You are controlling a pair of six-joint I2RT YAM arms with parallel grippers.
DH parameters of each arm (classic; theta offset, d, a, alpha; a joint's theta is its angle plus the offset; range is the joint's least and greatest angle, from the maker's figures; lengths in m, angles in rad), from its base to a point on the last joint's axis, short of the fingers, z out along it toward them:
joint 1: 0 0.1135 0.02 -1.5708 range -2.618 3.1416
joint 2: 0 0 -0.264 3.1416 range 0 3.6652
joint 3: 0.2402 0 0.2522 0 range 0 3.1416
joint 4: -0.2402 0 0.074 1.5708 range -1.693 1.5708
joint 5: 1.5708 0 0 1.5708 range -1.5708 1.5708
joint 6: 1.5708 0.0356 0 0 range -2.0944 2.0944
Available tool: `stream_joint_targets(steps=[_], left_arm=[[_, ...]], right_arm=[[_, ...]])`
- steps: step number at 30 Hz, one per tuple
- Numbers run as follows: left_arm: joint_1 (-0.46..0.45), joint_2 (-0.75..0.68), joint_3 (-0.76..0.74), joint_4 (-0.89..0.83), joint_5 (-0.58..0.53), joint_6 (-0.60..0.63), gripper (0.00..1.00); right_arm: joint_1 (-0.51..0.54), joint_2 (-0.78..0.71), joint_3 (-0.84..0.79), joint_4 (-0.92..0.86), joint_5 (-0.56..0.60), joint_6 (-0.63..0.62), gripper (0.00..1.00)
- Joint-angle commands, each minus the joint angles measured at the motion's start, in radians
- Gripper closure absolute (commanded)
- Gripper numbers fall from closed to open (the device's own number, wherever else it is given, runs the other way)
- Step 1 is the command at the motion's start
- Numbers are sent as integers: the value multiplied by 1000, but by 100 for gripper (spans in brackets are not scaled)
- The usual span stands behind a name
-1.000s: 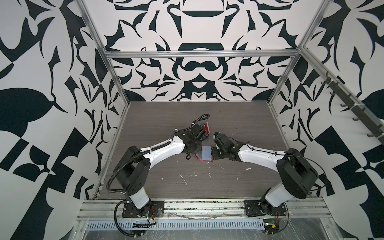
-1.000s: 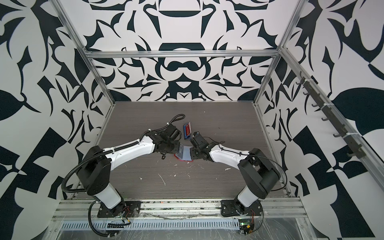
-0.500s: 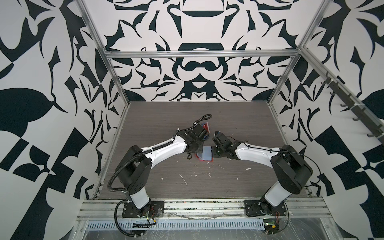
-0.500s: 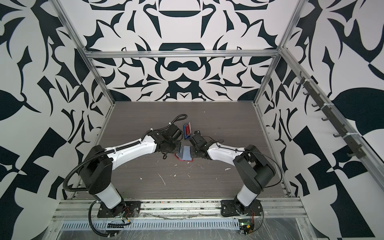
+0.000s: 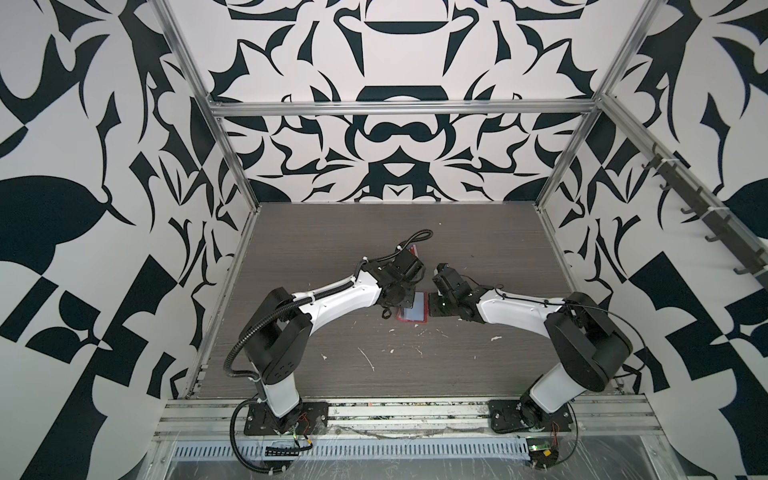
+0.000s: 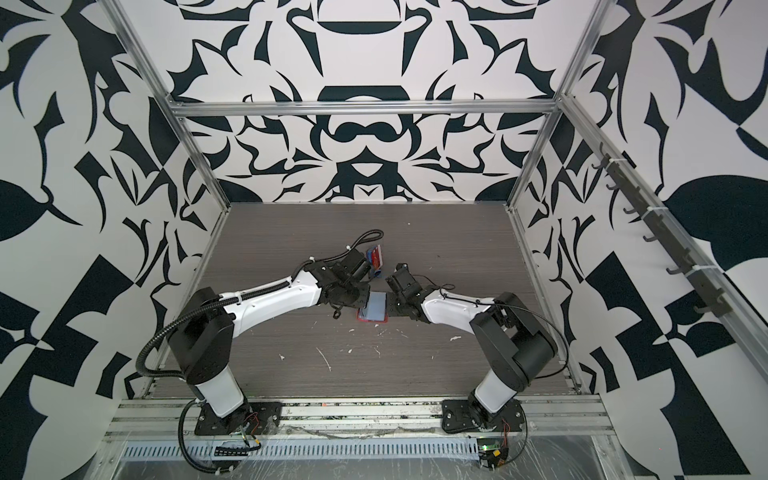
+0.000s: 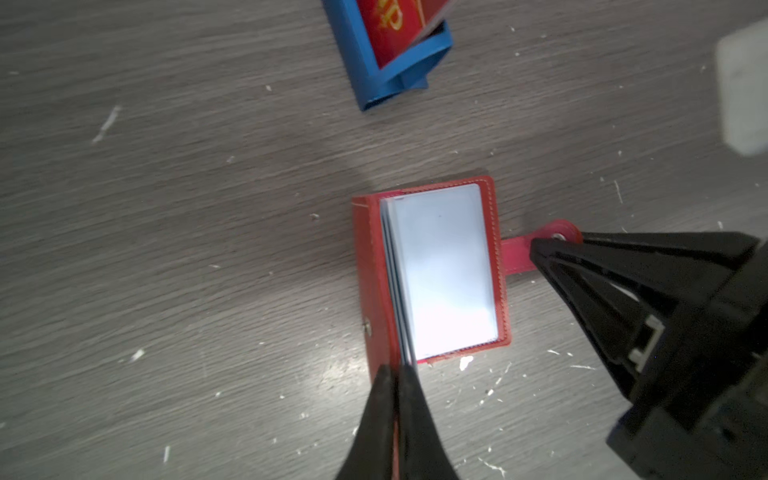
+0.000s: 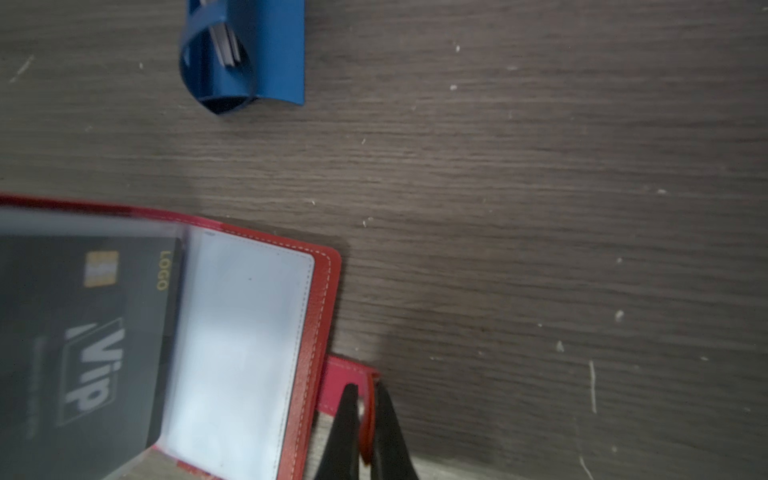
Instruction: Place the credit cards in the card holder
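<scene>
Well, the card holder (image 7: 370, 270) lies open on the table (image 7: 166, 249), light and floppy, its clear sleeves probably slick. The right pincer (image 8: 365, 399) is clamped on its snap tab (image 8: 345, 382). The left pincer (image 7: 398, 370) sits nearly together at the sleeves' edge, and I cannot tell if it grips. The stiff red card (image 7: 395, 29), best pinched by an edge, waits in the blue rack (image 7: 357, 54) nearby, with open table around.

We are looking down from high above the front edge of the table (image 5: 332, 232) in both top views; both wrist cameras are peering close, sharing the card holder (image 7: 444, 270) and blue rack (image 7: 415, 58).
</scene>
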State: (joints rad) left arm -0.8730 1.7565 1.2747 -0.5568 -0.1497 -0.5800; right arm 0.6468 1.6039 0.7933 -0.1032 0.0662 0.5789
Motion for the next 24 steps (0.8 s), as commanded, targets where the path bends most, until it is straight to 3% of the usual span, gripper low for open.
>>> stream_joint_targets(steps=[1, 8, 16, 24], left_arm=[[-4, 20, 10, 39, 68, -3, 79], [-4, 29, -43, 164, 182, -16, 66], [-4, 82, -48, 221, 223, -36, 51], [0, 130, -51, 270, 251, -59, 47]], right_arm=[[-7, -35, -14, 28, -8, 19, 100], [-20, -54, -46, 50, -18, 28, 100], [-29, -70, -72, 61, -20, 36, 100], [-36, -76, -85, 71, -27, 38, 100]])
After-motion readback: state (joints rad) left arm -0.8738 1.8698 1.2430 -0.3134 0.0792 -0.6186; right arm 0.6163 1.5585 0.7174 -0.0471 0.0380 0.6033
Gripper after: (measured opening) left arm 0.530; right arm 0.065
